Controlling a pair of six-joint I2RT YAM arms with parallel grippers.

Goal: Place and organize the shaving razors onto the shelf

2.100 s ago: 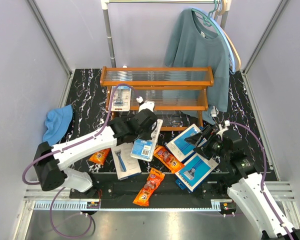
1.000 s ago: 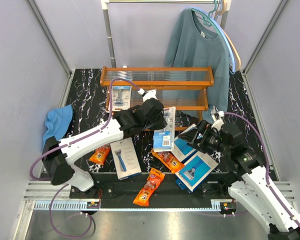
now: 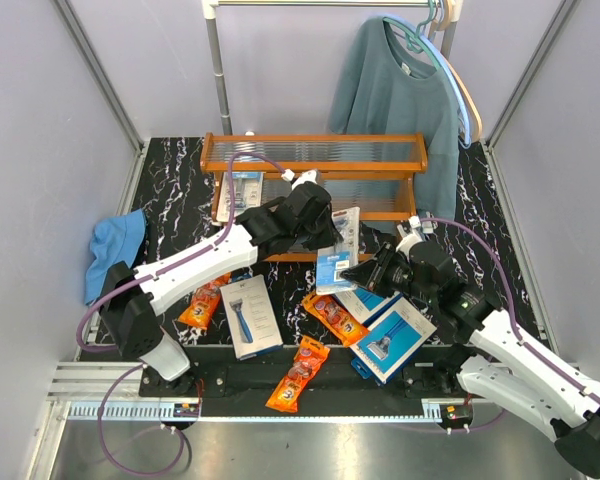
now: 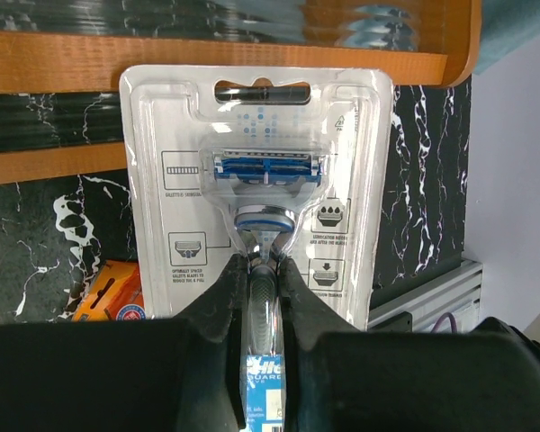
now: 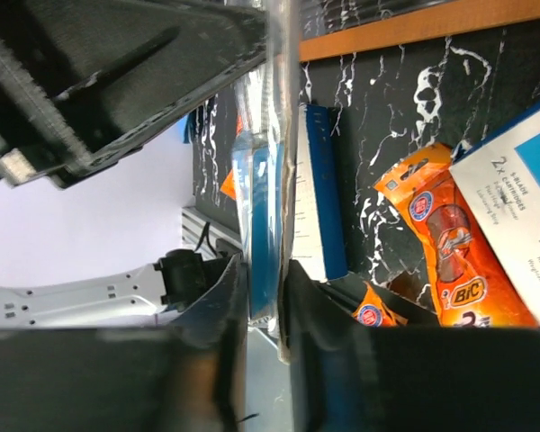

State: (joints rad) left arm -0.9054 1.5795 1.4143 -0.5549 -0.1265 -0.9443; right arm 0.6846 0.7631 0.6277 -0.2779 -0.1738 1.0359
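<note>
Right end effector (image 5: 265,279) arrived, pinching blister card (image 4: 256,135)

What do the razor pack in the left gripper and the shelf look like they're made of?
Blister card: clear, glossy moulded plastic over printed card, it seems; the razor shows through. Shelf: orange-brown wood frame, likely varnished by its sheen; tiers of clear, ribbed plastic.

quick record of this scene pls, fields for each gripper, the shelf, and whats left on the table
left gripper: shut on blister card, held up in front of the shelf
right gripper: closing on the same card's edge
shelf: second blister card at its left end
table: three orange bags, three flat boxes
</note>
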